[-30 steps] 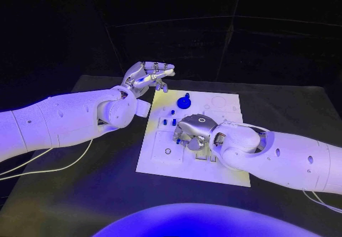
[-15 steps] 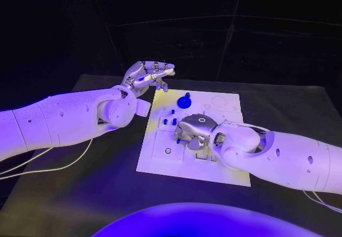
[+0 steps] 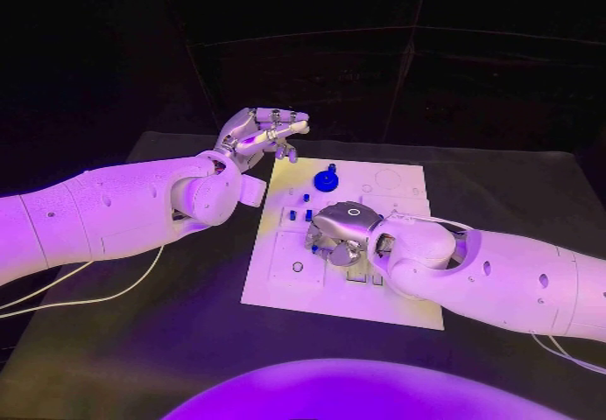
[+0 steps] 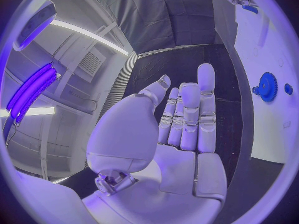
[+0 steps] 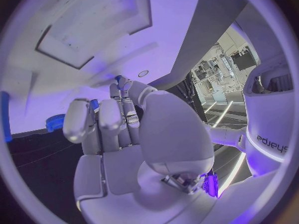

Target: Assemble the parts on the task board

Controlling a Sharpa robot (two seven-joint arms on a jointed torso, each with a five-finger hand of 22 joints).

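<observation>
The white task board (image 3: pixel 288 289) lies mid-table. A blue gear (image 3: pixel 326 181) stands near its far edge, with small blue pegs (image 3: pixel 306 214) a little nearer. My right hand (image 3: pixel 339 232) is low over the board's middle, fingers curled above it. In the right wrist view a small blue part (image 5: pixel 93 104) peeks out between the fingers (image 5: pixel 118 119), and the gear (image 5: pixel 55 122) lies beyond. My left hand (image 3: pixel 263 133) hangs raised past the board's far left corner, fingers apart and holding nothing. The left wrist view shows its bare palm (image 4: pixel 181 134) and the gear (image 4: pixel 268 86).
The black table (image 3: pixel 151 332) reaches well beyond the board on every side. A white cable (image 3: pixel 88 302) runs under my left arm. My right forearm (image 3: pixel 505 280) covers part of the board's right edge.
My right hand has crept slightly toward the board's far left while staying low over it. The left hand has not moved.
</observation>
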